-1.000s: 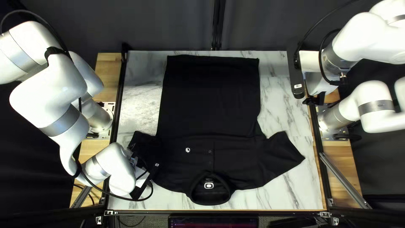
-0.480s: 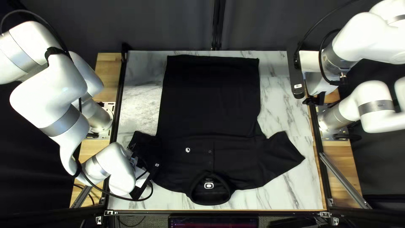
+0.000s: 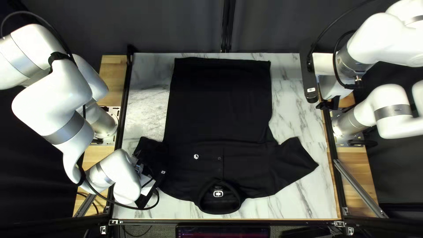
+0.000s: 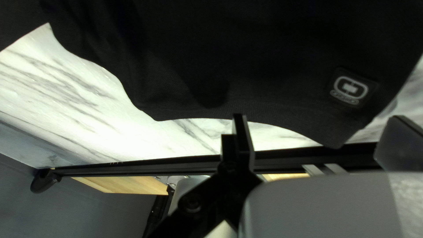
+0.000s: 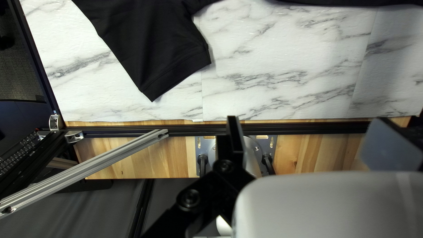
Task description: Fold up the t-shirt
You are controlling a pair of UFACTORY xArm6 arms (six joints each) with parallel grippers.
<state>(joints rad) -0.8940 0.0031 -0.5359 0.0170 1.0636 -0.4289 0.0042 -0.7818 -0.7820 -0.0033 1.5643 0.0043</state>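
So, one black polo shirt (image 3: 220,101) is laid out on the marble-look table (image 3: 291,110), bottom hem up near the far edge, collar (image 3: 220,207) by the near edge, two sleeves stretched toward the left and right edges. Two arms, two claws in total. The left claw (image 3: 139,162) is held over the sleeve by the left edge, with its fingers spread, nothing pinched. The right claw (image 3: 328,104) is parked over the right edge, well apart from the cloth, also spread.

As for stuff in the way, part of that left sleeve is blocked from above by the left arm (image 3: 55,101) and its looping black cable (image 3: 119,202). Two wooden strips are seen, one along each side, plus a metal strut (image 3: 359,187) by the near right corner. A screen (image 3: 222,231) is tucked just past the near edge, and a keyboard (image 5: 17,152) gets caught in the right wrist view.

Branding-wise, three marks are counted on the shirt: a small white chest logo (image 3: 196,156), a neck label (image 3: 218,194) and a sleeve patch (image 4: 350,90).
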